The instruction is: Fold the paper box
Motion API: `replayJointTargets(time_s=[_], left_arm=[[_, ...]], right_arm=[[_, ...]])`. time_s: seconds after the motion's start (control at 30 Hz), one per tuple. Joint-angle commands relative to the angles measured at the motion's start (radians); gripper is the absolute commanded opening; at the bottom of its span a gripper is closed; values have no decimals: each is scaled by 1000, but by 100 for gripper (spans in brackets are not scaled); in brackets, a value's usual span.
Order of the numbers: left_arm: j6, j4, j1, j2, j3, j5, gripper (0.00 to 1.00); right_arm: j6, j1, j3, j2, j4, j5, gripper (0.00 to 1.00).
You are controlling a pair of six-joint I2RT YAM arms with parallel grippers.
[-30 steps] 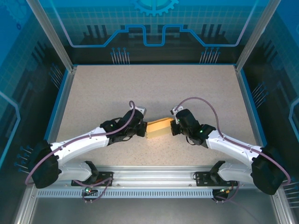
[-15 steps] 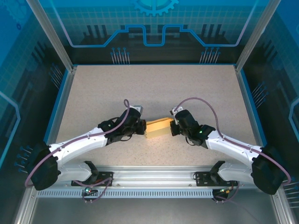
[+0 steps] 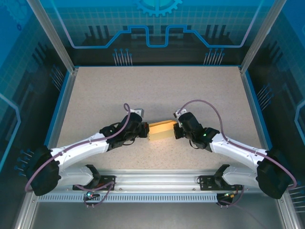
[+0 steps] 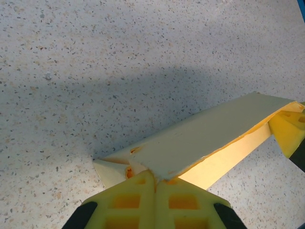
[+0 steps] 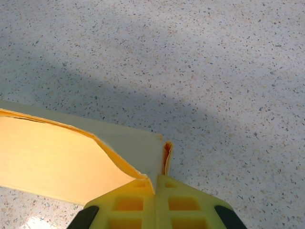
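Paper box (image 3: pixel 161 130) ends pinched, hidden in left pincer (image 4: pixel 155 175), right pincer (image 5: pixel 156 180)

Overhead, you lose both ends of the paper box (image 3: pixel 161 130) under the left claw (image 3: pixel 146 130) and right claw (image 3: pixel 176 130); the right wrist view crops it.

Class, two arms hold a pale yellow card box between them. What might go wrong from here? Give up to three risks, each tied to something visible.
1. The left tool pinches only a thin edge of the paper box, where the card looks creased; it may slip or tear.
2. The right tool grips just one corner; pulling apart could rip it.
3. The box gapes open between them, so it might flatten rather than fold.
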Motion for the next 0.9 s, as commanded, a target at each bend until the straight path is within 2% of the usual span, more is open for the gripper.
replayJointTargets(time_s=[0.0, 0.4, 0.87], left_arm=[[2, -16, -20, -5, -42, 5, 0], [46, -70, -23, -54, -37, -55, 0], [55, -33, -54, -2, -76, -70, 0]], right_arm=[[12, 30, -3, 17, -96, -28, 3], [8, 31, 13, 44, -98, -28, 3], [14, 32, 11, 52, -95, -26, 3]])
